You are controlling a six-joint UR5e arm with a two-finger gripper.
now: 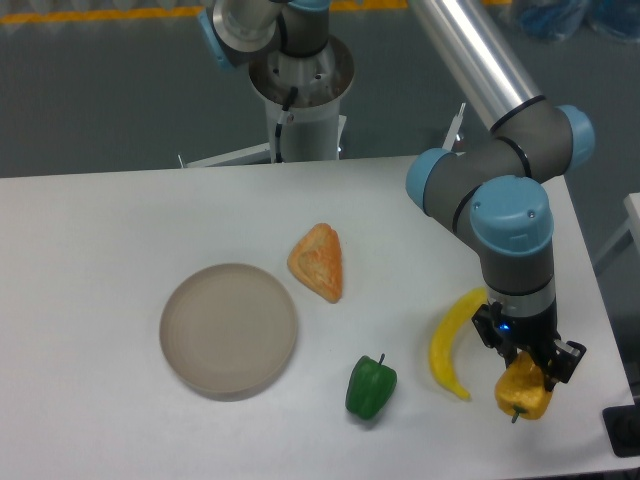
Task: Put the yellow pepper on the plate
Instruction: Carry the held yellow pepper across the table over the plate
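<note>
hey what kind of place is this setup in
Probably a robotics lab or workshop: a pedestal-mounted robot arm at a plain white table, toy-like food laid out, and a grey floor with yellow marking behind.

No writing, label, brand or number can be read anywhere here, neither on the arm nor on the table.
</note>
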